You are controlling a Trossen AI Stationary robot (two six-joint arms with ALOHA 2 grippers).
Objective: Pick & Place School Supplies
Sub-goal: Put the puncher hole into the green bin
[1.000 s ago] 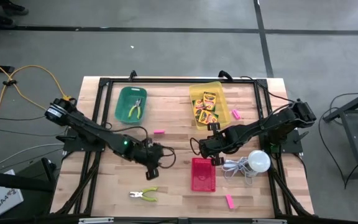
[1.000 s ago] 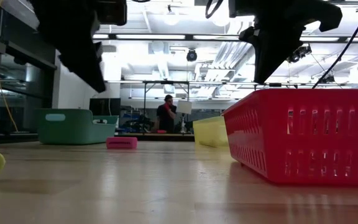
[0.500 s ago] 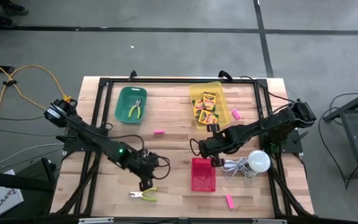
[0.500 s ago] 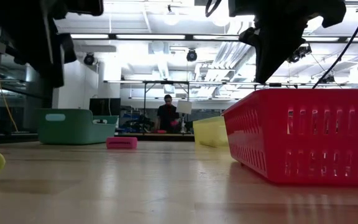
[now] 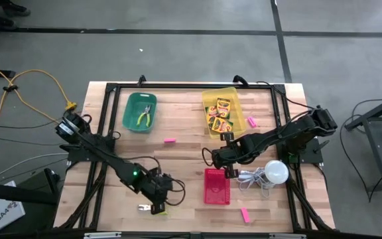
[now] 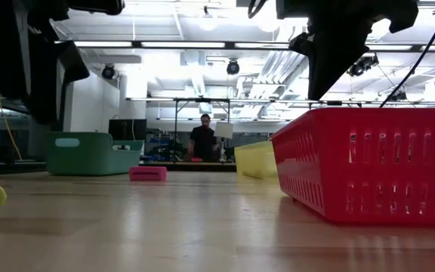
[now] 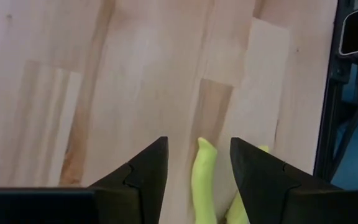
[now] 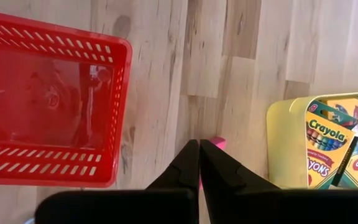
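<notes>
Now left gripper (image 7: 199, 171) open, straddling yellow-green pliers handle (image 7: 204, 180).

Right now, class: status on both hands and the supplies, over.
Left hand open over yellow pliers. Right hand shut, beside red basket. Crayon boxes in yellow bin; pink eraser loose.

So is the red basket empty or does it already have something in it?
Empty. The right wrist view looks straight into the red basket and shows only its bare floor; the high view agrees.
</notes>
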